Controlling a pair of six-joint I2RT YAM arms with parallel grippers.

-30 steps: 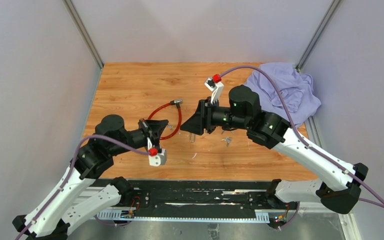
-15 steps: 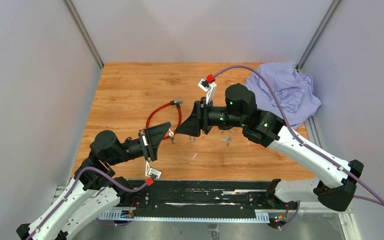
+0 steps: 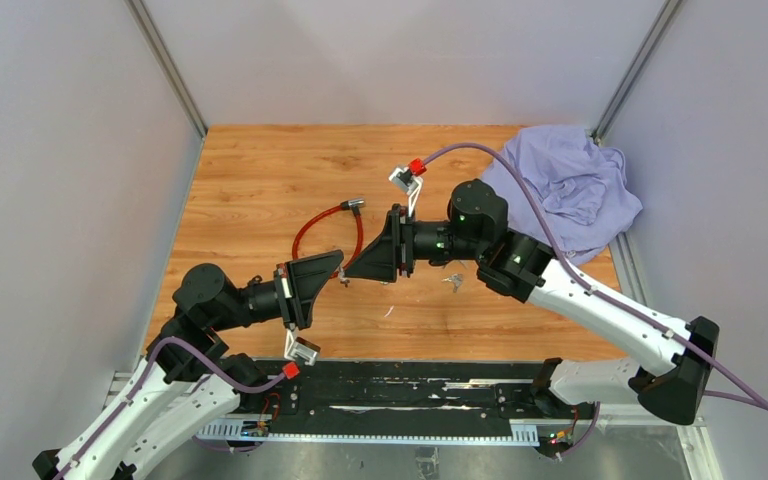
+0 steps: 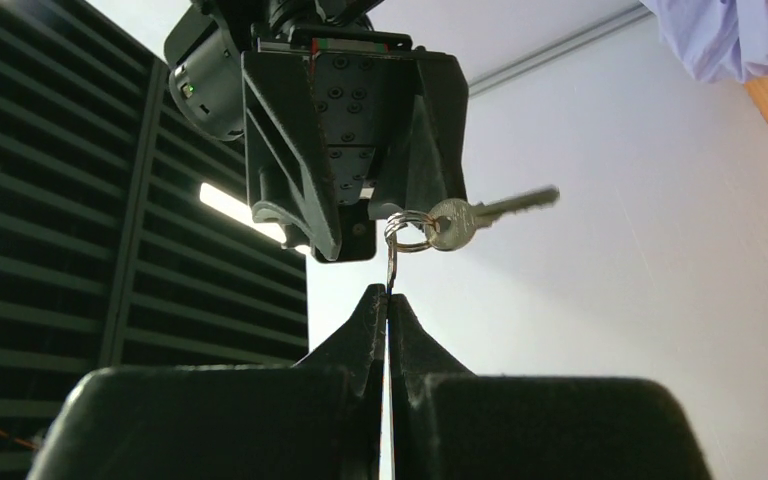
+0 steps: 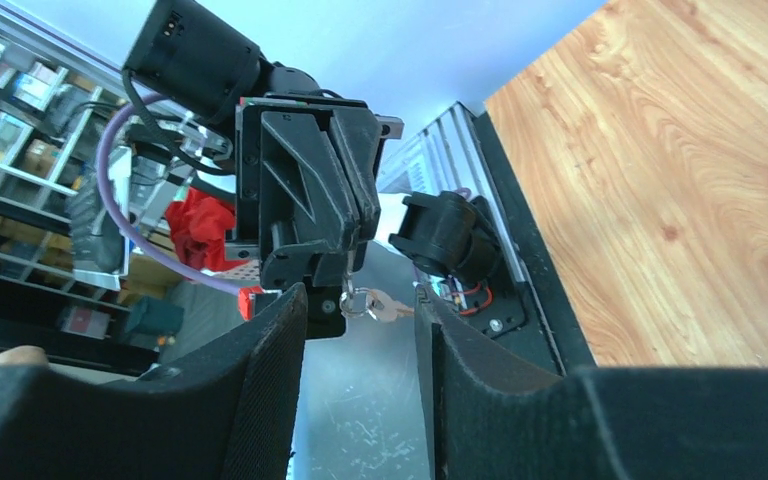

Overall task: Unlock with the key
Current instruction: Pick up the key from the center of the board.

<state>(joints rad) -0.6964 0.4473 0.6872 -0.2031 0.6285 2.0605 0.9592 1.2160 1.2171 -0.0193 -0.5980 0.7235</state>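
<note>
My left gripper (image 3: 337,260) is shut on the key (image 4: 390,268), gripped edge-on, with a ring (image 4: 407,231) and a second silver key (image 4: 485,209) sticking out past its tips. My right gripper (image 3: 354,268) faces it tip to tip, open. In the right wrist view the ring (image 5: 359,301) and dangling key (image 5: 392,309) hang between my right gripper's (image 5: 360,298) spread fingers (image 5: 260,380), untouched. The lock's red cable loop (image 3: 322,222) lies on the table just behind, its metal end (image 3: 355,204) free.
A crumpled purple cloth (image 3: 570,180) lies at the back right corner. More small keys (image 3: 452,281) rest on the wooden table (image 3: 260,170) under the right arm. Grey walls close in on three sides.
The left arm pulled back toward its base and its gripper turned to point right with the key. The right gripper moved left toward it until the tips nearly meet.
</note>
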